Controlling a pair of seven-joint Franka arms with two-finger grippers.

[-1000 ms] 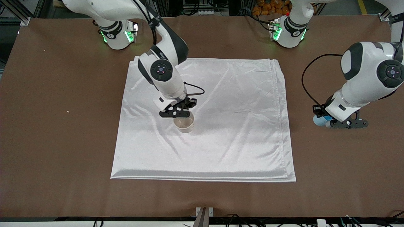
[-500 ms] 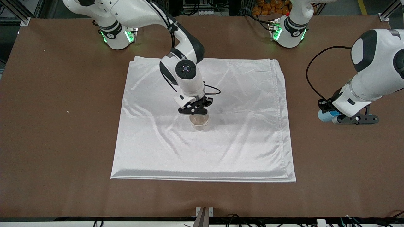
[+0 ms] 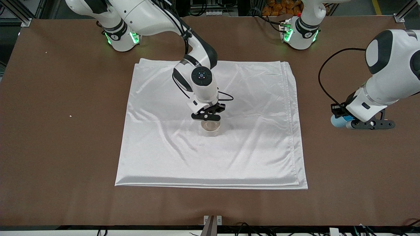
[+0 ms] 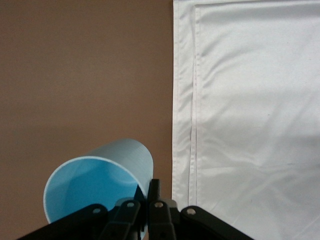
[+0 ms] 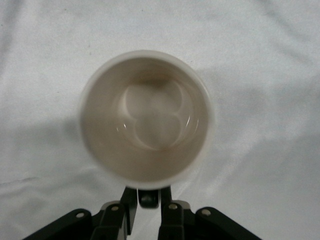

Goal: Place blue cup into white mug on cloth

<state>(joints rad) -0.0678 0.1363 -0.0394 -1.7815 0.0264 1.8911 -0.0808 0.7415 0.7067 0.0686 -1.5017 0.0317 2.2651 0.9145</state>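
White satin fills the middle of your front view: the cloth (image 3: 210,124) lies flat on the brown table (image 3: 65,131), and the white mug (image 3: 211,127) stands upright near its centre with the right gripper (image 3: 208,115) at the mug's rim. The blue cup (image 3: 337,121) is off the cloth, over bare table toward the left arm's end, pinched in the left gripper (image 3: 347,124), so the main step is not yet done. In your left wrist view the blue cup (image 4: 100,182) is tilted with its mouth toward the camera, the jaws closed on its rim, and the cloth's hemmed edge (image 4: 192,125) runs just beside it. In your right wrist view the white mug (image 5: 146,119) is empty, its rim just beside the partly open jaws. I judge the right gripper above the mug is what blocks the cup's way in.
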